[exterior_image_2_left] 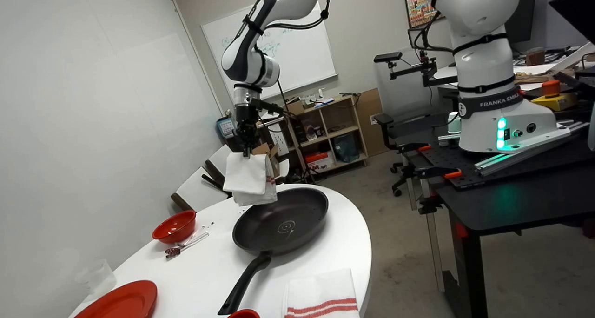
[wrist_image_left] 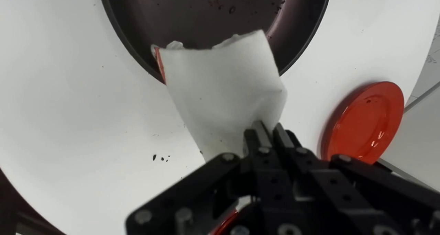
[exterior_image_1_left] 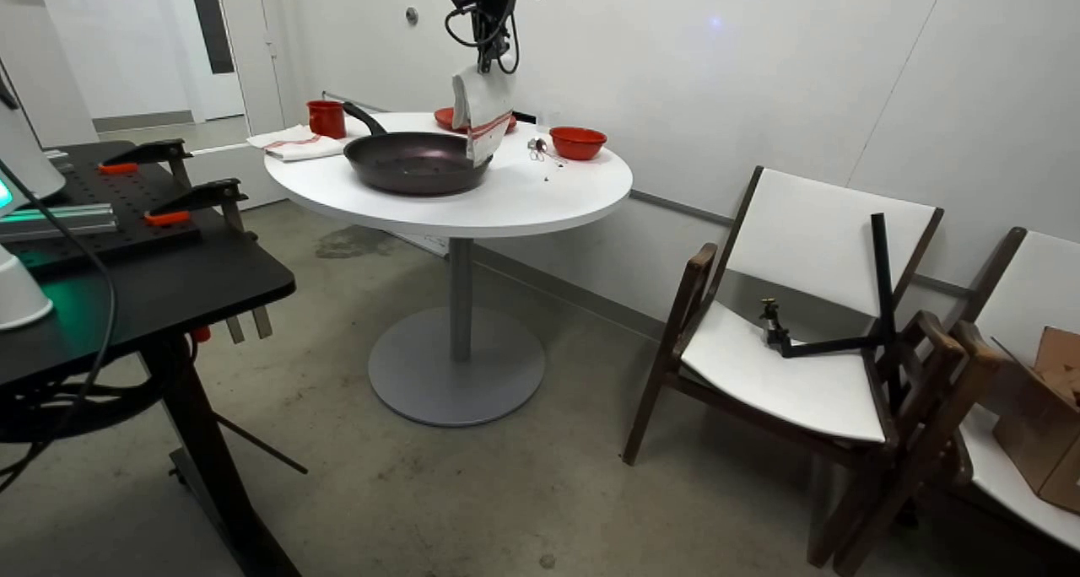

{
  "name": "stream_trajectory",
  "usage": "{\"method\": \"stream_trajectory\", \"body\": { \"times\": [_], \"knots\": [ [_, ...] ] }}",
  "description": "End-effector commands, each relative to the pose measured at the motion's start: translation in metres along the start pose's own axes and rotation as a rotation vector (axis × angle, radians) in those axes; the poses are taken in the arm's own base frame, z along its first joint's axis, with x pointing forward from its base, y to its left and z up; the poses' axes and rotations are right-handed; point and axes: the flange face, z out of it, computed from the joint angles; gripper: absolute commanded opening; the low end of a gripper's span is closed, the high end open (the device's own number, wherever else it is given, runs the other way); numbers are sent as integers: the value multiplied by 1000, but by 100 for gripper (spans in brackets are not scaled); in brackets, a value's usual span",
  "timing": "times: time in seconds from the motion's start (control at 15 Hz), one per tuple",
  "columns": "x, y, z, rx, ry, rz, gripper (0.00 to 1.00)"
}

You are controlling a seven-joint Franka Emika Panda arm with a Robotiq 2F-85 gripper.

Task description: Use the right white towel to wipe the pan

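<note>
My gripper (exterior_image_1_left: pixel 485 67) is shut on the upper end of the right white towel (exterior_image_1_left: pixel 483 109), which hangs down from the fingers and has red stripes near its lower edge. The black pan (exterior_image_2_left: pixel 297 213) rests on the round white table, handle pointing away from the towel. Below my gripper (wrist_image_left: pixel 270 126) in the wrist view, the towel (wrist_image_left: pixel 220 87) droops across the rim, its lower end over the inside of the pan (wrist_image_left: pixel 192 18). Dark specks are scattered on the pan's surface. Whether the cloth touches the pan, I cannot tell.
A striped white cloth (exterior_image_2_left: pixel 320 294) lies folded near the handle, beside a red mug (exterior_image_1_left: pixel 326 119). Around the towel's side stand a red bowl (exterior_image_2_left: pixel 175 227), a red plate (wrist_image_left: pixel 364 121), a wire utensil (exterior_image_2_left: pixel 186 245) and a clear cup (exterior_image_2_left: pixel 97 278). A wall runs behind the table.
</note>
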Motion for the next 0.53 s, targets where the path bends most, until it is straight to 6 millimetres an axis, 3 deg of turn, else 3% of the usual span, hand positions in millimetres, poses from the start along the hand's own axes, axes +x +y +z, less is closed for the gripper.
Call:
{"method": "stream_trajectory", "body": {
  "times": [0.0,0.2,0.47],
  "knots": [
    [0,0,0,0,-1,0,6],
    [3,4,0,-1,2,18,2],
    [27,29,-7,-10,51,110,2]
  ]
}}
